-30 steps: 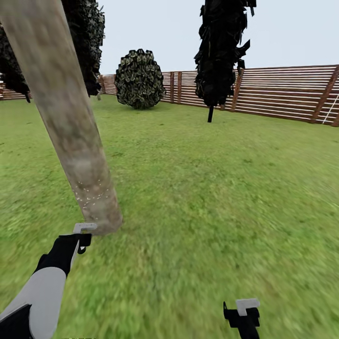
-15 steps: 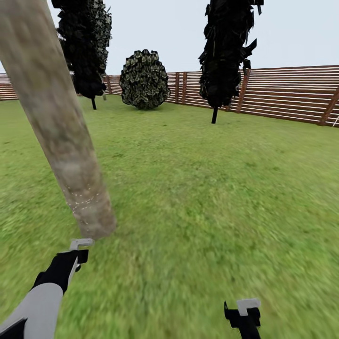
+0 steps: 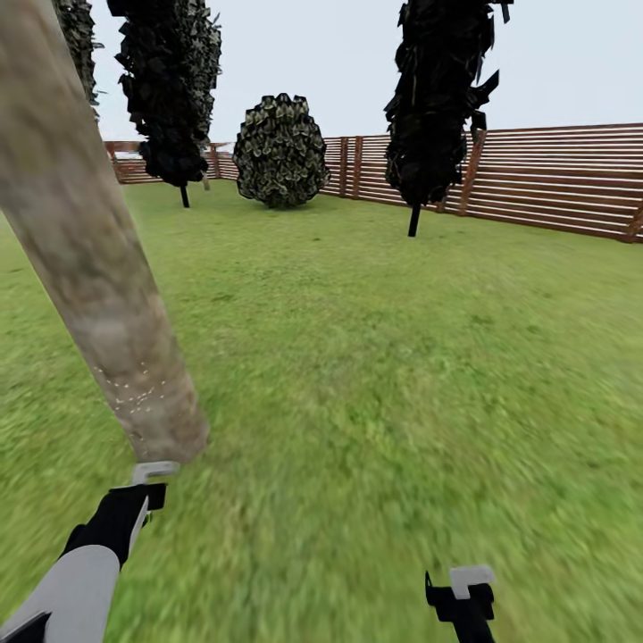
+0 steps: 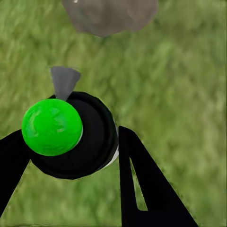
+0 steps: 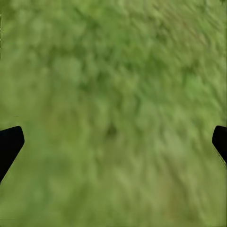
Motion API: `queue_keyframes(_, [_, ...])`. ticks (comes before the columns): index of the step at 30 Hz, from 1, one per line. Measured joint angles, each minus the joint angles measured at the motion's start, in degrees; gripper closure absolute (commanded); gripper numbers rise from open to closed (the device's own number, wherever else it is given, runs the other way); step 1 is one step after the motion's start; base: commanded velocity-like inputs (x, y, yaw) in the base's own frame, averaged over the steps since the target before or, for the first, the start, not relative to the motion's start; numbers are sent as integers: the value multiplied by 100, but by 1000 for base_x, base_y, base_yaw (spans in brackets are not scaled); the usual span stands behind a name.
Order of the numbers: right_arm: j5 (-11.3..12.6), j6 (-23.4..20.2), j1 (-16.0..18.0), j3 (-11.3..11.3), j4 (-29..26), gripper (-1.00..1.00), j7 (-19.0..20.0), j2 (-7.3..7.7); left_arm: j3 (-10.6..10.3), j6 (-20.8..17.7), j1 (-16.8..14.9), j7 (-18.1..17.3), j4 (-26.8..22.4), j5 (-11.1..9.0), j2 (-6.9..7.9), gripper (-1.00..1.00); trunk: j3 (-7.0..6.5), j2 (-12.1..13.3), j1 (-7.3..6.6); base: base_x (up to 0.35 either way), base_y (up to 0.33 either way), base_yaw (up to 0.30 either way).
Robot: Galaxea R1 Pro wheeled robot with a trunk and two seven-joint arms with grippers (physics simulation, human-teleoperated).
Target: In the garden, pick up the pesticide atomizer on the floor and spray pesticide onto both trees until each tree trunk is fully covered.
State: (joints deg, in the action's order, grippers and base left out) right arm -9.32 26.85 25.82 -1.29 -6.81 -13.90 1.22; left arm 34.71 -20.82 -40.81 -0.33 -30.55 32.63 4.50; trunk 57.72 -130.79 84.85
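Open lawn (image 3: 402,357) all round, slat fence (image 3: 554,179) at the back w/ dark conifers (image 3: 438,98) well apart. Left gripper (image 4: 90,156) was clamped on the pesticide atomizer (image 4: 75,137), just beside the pale tree trunk (image 3: 98,268), whitish flecks near its base. Bottle looked small, rigid, prob. light and slick; body grip seemed right. Right gripper (image 5: 113,142) hung wide, nothing in it, over grass.
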Motion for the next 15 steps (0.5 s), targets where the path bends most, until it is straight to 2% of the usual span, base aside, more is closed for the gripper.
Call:
queue_keyframes(3, [3,4,0,0,0,-100,0,0,3,0,0,176,1,-7,16,100,0,0,0,233,-199,272])
queue_keyframes(6, [3,5,0,0,0,-100,0,0,5,1,1,208,2,-15,6,100,0,0,1,160,-224,276])
queue_keyframes(15, [1,6,0,0,0,-100,-1,-13,20,-16,1,210,2,-18,-15,100,0,0,2,20,-271,277])
